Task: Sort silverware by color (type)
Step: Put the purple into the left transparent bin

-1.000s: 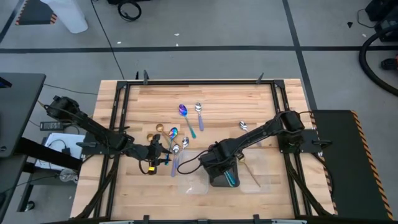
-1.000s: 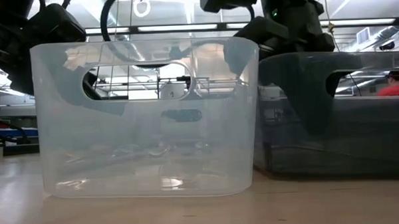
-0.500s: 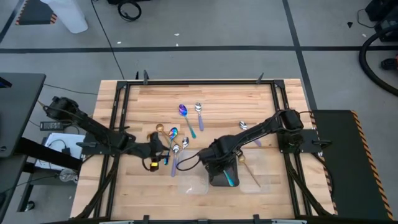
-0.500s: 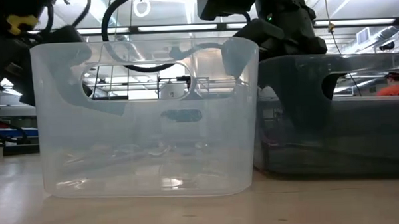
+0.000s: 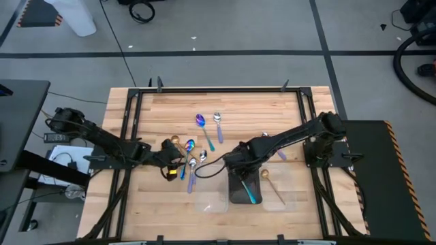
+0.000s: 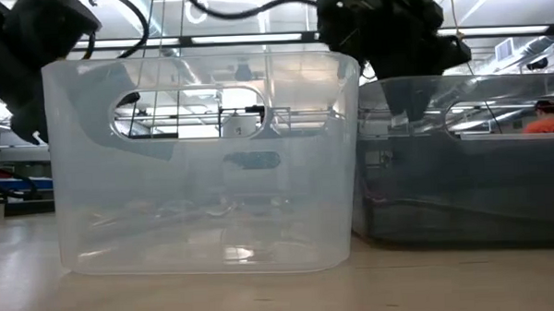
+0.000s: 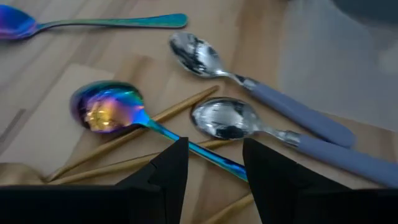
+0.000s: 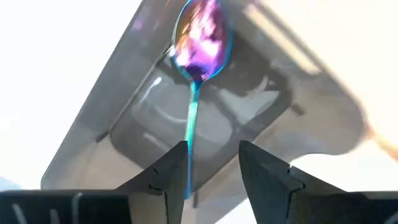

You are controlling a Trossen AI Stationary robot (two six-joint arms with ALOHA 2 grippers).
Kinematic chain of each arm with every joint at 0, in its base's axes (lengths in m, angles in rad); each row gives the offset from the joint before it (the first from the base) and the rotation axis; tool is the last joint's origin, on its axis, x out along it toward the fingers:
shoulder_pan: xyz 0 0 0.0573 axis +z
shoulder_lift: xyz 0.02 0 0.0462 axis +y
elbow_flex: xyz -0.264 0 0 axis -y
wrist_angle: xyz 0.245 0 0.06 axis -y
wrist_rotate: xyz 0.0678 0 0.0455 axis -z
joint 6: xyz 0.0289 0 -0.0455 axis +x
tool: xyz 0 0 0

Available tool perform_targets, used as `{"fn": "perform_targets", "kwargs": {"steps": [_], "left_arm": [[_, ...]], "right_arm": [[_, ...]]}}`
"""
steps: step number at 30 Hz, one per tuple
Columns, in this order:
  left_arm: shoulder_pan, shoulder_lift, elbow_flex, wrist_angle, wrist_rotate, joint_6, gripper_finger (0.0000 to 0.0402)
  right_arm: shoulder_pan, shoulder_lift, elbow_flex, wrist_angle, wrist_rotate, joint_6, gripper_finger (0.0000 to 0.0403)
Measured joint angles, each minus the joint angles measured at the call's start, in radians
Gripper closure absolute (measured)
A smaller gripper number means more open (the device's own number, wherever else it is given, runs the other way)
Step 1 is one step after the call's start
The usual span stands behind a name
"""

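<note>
— Since a second ago, what moved?

— Right gripper (image 5: pixel 240 162) has pulled back off the dark tray (image 5: pixel 235 192), fingers apart and empty; its iridescent spoon (image 8: pixel 198 74) lies inside, sorted with its colour.

— And the left?

— Left gripper (image 5: pixel 178 167) crept into the loose spoons, fingers apart astride another iridescent spoon's handle (image 7: pixel 205 154), probably next. Two silver spoons (image 7: pixel 249 127) lie just beside.

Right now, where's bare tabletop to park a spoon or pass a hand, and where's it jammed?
Free: the wooden tabletop's far strip beyond the iridescent purple-blue spoon, and its near-left corner. Crowded: the spoon cluster by the left gripper, open, where two silver spoons with grey handles overlap gold ones; also the dark bin under the right gripper, open, flanked by clear bins.
</note>
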Motion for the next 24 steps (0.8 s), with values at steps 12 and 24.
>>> {"fn": "perform_targets", "kwargs": {"steps": [12,24], "left_arm": [[0.094,0.000,0.001,-0.003,-0.064,0.042,0.0257],[0.053,0.001,0.002,-0.032,-0.037,-0.013,0.0257]], "right_arm": [[-0.078,-0.040,0.000,0.024,0.471,-0.182,0.0255],[-0.240,0.012,0.001,0.331,0.375,-0.435,0.0264]]}}
